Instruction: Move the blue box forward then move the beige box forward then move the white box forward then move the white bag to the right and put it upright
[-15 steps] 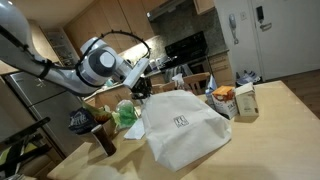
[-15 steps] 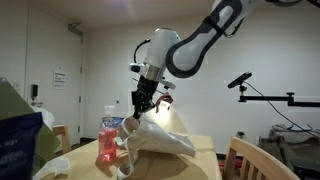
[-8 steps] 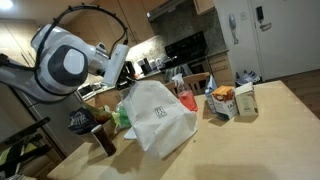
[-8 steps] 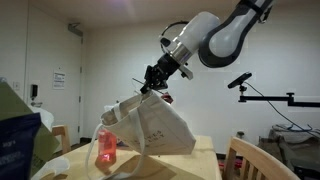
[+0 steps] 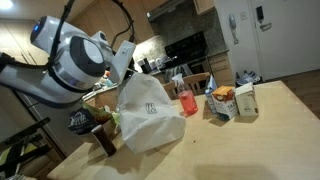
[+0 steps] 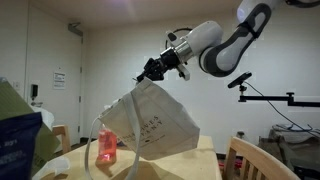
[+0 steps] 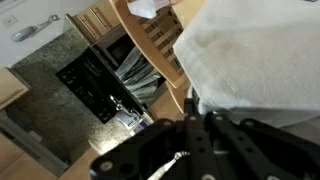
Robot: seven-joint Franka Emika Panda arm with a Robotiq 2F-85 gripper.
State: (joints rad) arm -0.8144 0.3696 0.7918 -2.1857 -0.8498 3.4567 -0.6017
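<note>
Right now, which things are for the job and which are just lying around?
For the job: white bag, held up by the shut gripper; beige box; white box with orange front.
Just lying about: red bottle; wooden chair.

You have nothing legible here. The white bag [image 5: 150, 120] carries a small dark logo [image 5: 152, 108], too small to read. Left of the bag in an exterior view, a posted paper notice [image 6: 58, 77] shows only blurred print.
</note>
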